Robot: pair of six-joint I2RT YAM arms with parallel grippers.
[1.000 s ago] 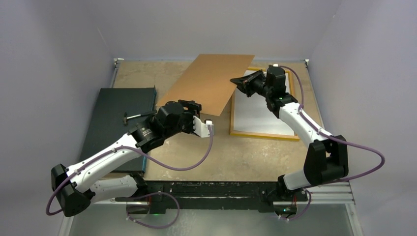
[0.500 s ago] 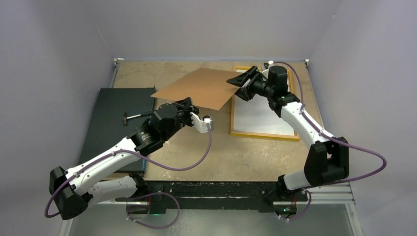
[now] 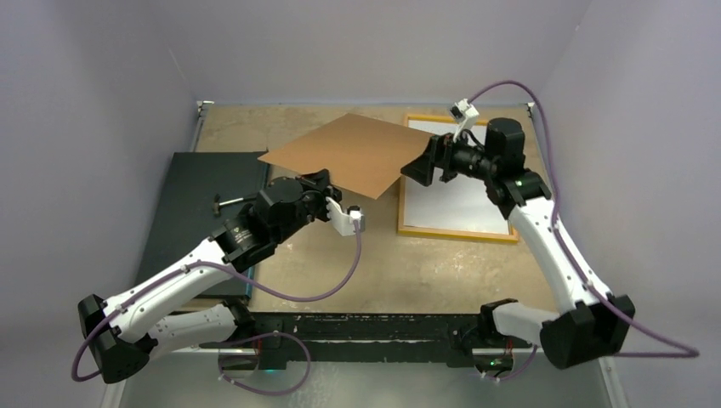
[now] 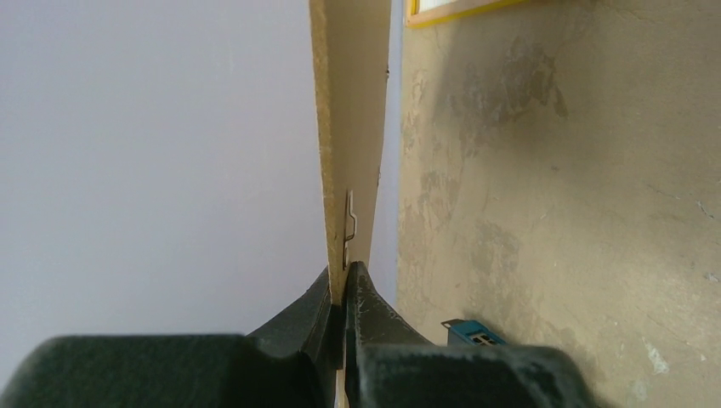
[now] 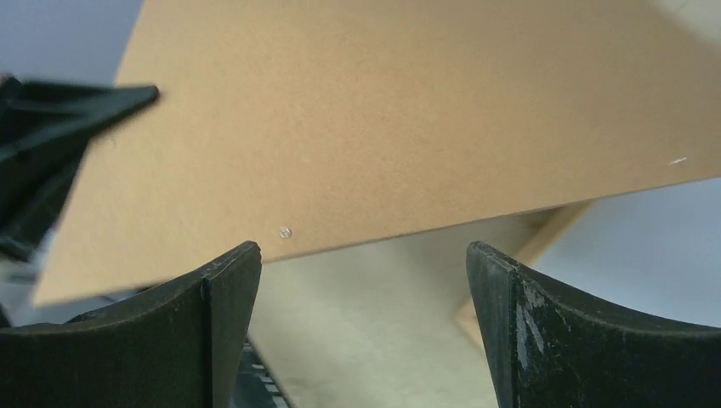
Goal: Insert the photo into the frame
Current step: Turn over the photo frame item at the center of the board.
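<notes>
Left gripper [image 3: 321, 182] clamped on near edge of brown backing board [image 3: 349, 153], holding it tilted above table [image 3: 408, 272]. Right gripper [image 3: 422, 167] jaws wide apart, empty, just beside board's right edge. Photo [image 3: 451, 204] white-side-up inside yellow frame [image 3: 457, 233], flat at far right.

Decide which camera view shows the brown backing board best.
The top external view: the whole backing board shows there, held up at its near edge by the left gripper. The left wrist view gives only its thin edge between shut jaws. The right wrist view gives part of one face beyond the open right gripper.
</notes>
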